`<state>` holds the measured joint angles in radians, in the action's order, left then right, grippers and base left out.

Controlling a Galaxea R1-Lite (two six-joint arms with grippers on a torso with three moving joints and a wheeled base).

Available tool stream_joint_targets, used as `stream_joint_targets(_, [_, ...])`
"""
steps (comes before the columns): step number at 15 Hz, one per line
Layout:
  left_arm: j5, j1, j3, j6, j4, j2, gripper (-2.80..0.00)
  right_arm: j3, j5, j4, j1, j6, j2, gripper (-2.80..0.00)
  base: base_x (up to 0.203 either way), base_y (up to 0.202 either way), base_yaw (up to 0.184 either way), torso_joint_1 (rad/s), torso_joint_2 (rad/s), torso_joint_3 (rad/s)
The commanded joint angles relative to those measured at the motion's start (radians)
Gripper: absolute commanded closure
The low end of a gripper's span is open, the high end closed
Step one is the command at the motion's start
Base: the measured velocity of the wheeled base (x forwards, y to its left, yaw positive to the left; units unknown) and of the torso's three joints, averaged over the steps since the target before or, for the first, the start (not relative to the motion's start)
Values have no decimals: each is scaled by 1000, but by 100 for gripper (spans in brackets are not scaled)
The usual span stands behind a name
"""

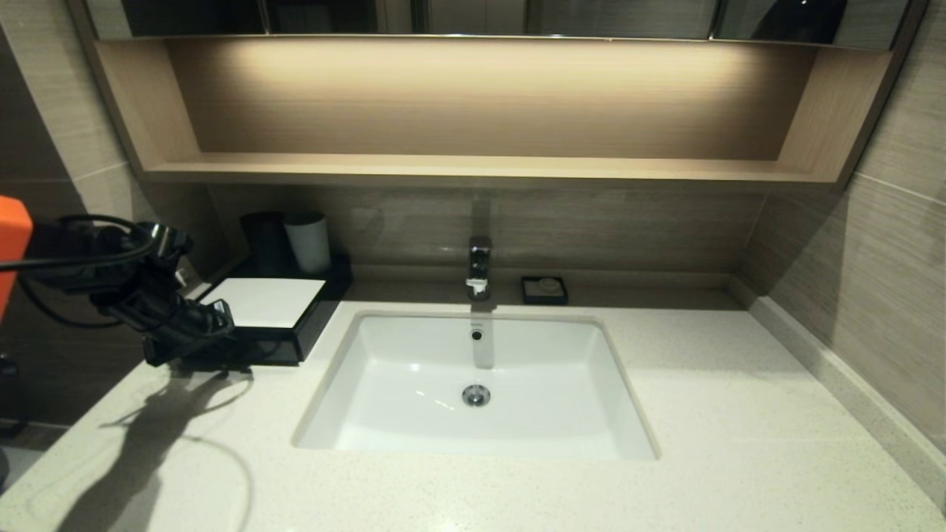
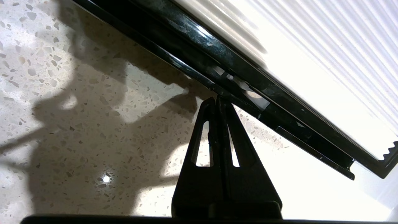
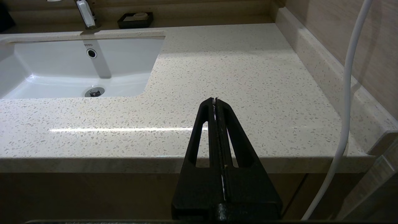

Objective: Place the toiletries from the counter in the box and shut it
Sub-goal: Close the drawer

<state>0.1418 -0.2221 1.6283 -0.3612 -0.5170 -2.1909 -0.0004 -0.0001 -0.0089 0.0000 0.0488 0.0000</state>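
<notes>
The box (image 1: 266, 303), flat and black with a white top panel, stands at the back left of the counter (image 1: 702, 384). My left gripper (image 1: 216, 336) is shut and empty. Its tips (image 2: 216, 99) rest against the lower edge of the box's black front (image 2: 217, 53), beside the notch pull (image 2: 255, 97). No toiletries show in any view but a bar of soap in the small black dish. My right gripper (image 3: 215, 99) is shut with nothing in it, parked low off the counter's front edge (image 3: 124, 165) on the right side, outside the head view.
A black cup (image 1: 264, 240) and a white cup (image 1: 308, 240) stand behind the box. The white sunken basin (image 1: 414, 414) and faucet (image 1: 479, 266) fill the middle. A small black dish (image 1: 544, 290) sits at the back. A white cable (image 3: 348, 93) hangs beside my right gripper.
</notes>
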Motion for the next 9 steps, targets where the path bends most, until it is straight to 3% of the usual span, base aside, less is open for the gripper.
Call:
stream_joint_targets(1, [2, 0, -1, -2, -1, -1, 0, -1, 0, 0, 0, 0, 0, 0, 0, 0, 0, 0, 0, 0])
stream_joint_targets(9, [2, 0, 19, -3, 26, -10, 0, 0, 0, 0, 0, 0, 0, 0, 0, 0, 0, 0, 0, 0])
